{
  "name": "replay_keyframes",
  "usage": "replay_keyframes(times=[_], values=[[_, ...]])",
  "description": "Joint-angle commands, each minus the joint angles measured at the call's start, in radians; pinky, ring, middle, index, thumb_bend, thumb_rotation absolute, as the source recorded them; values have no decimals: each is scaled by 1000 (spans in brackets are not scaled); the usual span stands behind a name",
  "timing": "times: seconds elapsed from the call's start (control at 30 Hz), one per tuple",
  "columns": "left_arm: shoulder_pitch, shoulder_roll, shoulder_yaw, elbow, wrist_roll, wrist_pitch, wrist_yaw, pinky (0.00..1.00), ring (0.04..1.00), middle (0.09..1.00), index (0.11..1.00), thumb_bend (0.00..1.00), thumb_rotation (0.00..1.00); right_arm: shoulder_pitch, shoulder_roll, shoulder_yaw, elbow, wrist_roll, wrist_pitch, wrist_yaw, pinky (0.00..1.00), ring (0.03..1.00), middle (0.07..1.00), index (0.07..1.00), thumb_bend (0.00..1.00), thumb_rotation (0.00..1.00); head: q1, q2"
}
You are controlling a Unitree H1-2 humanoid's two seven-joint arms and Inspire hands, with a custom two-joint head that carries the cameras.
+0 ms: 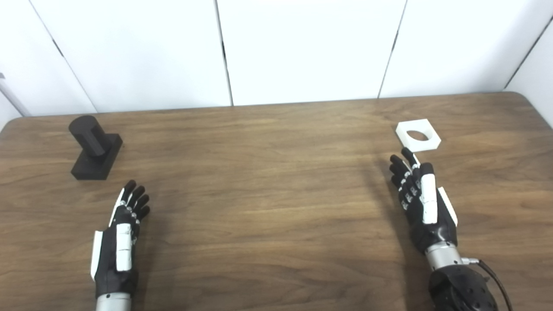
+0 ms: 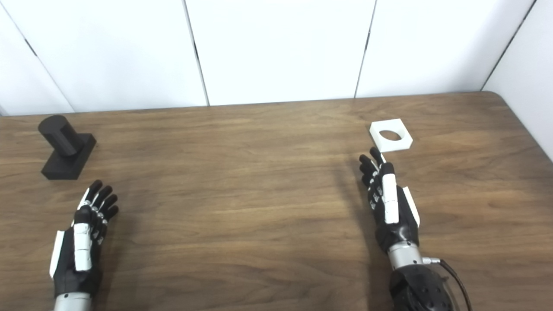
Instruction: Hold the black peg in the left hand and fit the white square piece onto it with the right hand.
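Observation:
The black peg point(image 1: 93, 144), a round post on a square black base, stands on the wooden table at the far left. My left hand point(image 1: 123, 233) hovers open just in front of it, fingers stretched toward it, holding nothing. The white square piece point(image 1: 418, 135) with a round hole lies flat at the right rear of the table. My right hand point(image 1: 421, 201) is open right in front of that piece, its fingertips nearly reaching the near edge, and it holds nothing.
The wooden table point(image 1: 276, 181) ends at white wall panels point(image 1: 302, 47) along its back edge. A rounded table corner shows at the far right. A black cable point(image 1: 492, 276) runs from my right wrist.

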Motion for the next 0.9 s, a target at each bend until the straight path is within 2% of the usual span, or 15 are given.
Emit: replay_keyframes(times=[0.0,0.3,0.53,0.57,0.63,0.87], values=[[6,-43,-7,4,-2,-6,1,911,915,932,954,682,933,34,-11,2,-24,6,0,4,1000,957,928,964,504,1000,-1,1],[4,-45,-7,10,0,-9,2,908,917,929,947,687,920,33,-10,1,-20,1,2,-2,1000,957,926,957,510,1000,17,-8],[10,-67,-30,15,35,-16,14,896,915,923,938,696,938,39,-35,-15,-14,25,2,17,1000,971,936,962,517,1000,166,-37],[11,-70,-34,14,40,-16,15,896,917,925,939,693,942,39,-38,-17,-13,26,2,19,1000,977,943,973,517,1000,166,-37],[13,-74,-50,18,48,-26,11,908,927,934,947,665,958,40,-51,-19,-8,29,-7,30,1000,991,957,992,502,1000,233,-62],[21,-100,-86,39,83,-46,34,894,917,932,944,653,959,36,-69,-40,18,59,-21,57,1000,1000,977,980,488,1000,347,-125]])
